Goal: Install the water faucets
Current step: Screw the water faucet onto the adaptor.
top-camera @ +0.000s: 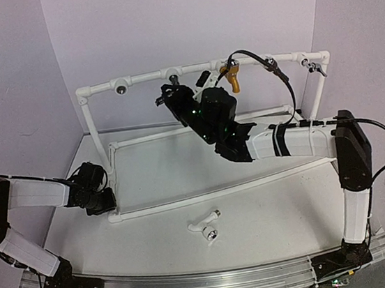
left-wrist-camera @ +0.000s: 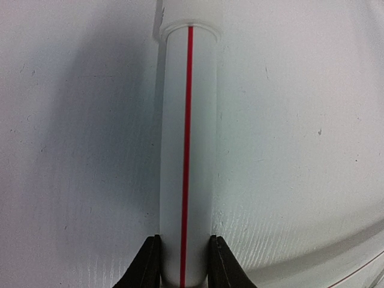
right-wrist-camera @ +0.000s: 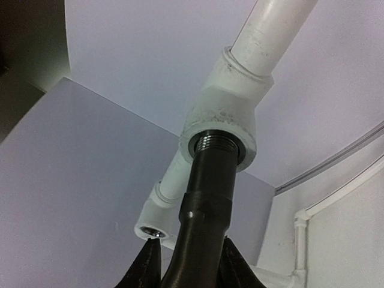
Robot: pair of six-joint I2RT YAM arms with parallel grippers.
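The black water faucet (right-wrist-camera: 207, 180) points up with its threaded end inside a white tee fitting (right-wrist-camera: 225, 120) of the pipe frame's top rail (top-camera: 146, 77). My right gripper (right-wrist-camera: 189, 241) is shut on the faucet's body, one finger on each side. In the top view the right gripper (top-camera: 171, 99) is raised just below the rail's middle-left fitting. The white water faucet (top-camera: 203, 223) lies loose on the table in front of the frame. My left gripper (left-wrist-camera: 185, 237) is shut on the frame's white pipe with a red stripe (left-wrist-camera: 187, 150), at the frame's front left corner (top-camera: 109, 205).
A gold-yellow tap (top-camera: 232, 79) hangs from the top rail, with an open fitting (top-camera: 272, 64) and a small grey tap (top-camera: 316, 67) further right. An open fitting (top-camera: 122, 89) sits at the rail's left. A black cable (top-camera: 279, 80) loops over the right arm.
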